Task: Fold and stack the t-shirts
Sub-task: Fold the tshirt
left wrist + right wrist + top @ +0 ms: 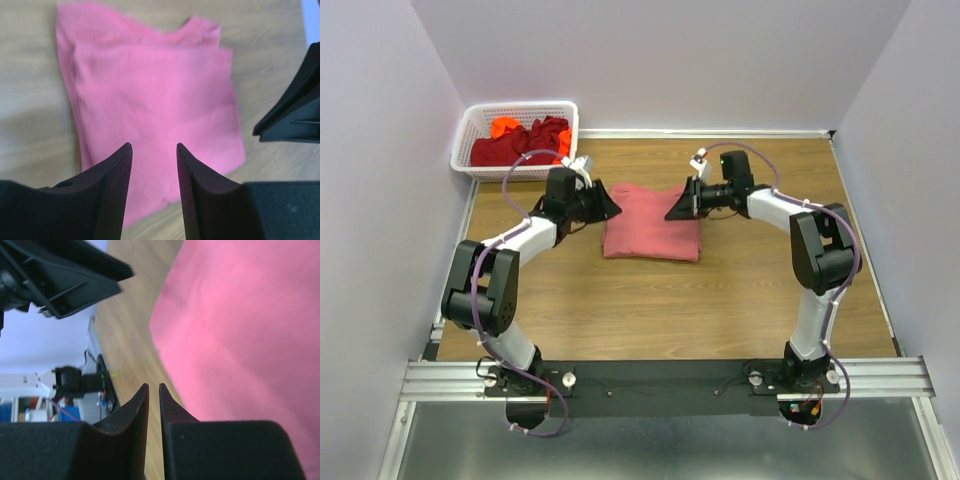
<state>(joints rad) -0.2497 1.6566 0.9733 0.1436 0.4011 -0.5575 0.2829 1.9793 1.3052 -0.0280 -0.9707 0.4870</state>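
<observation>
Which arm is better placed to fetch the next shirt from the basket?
Left, probably: the left gripper sits nearer the basket, jaws apart and empty; the right gripper lies beyond the pink shirt.

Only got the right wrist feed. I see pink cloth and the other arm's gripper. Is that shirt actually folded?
Observer: Yes. In the top view the salmon-pink cloth t-shirt lies as a flat folded rectangle mid-table.
Operator: Left gripper holding it?
Observer: No. The left gripper has its fingers apart with nothing between them, at the shirt's edge.
Operator: Other shirts?
Observer: A dark red t-shirt and a bright orange t-shirt sit bunched in the white plastic lattice basket at the table's far left corner.
</observation>
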